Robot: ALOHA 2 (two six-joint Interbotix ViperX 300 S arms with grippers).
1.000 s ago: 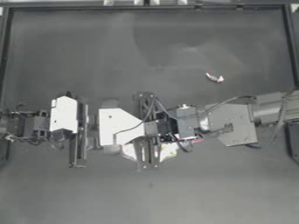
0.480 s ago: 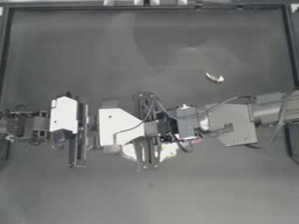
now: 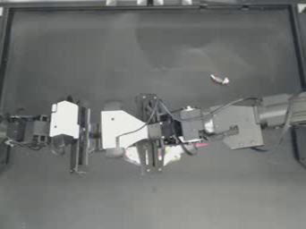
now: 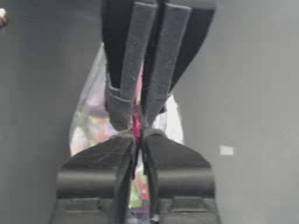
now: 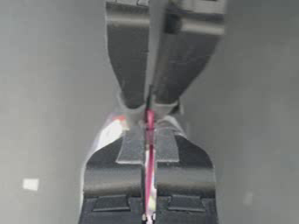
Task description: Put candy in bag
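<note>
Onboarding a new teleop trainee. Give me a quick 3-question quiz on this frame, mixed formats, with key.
1. True or false: the candy is already inside the bag.
2. What are the left gripper and right gripper both doing?
A. hanging open above the table
B. pinching the bag's pink strip from opposite sides
C. holding the candy together
3. Fill in: in the top view, the candy lies on the bare table, apart from the bag, nearer the ____ arm's side.

Key: 1 false; 2 B; 3 right.
</note>
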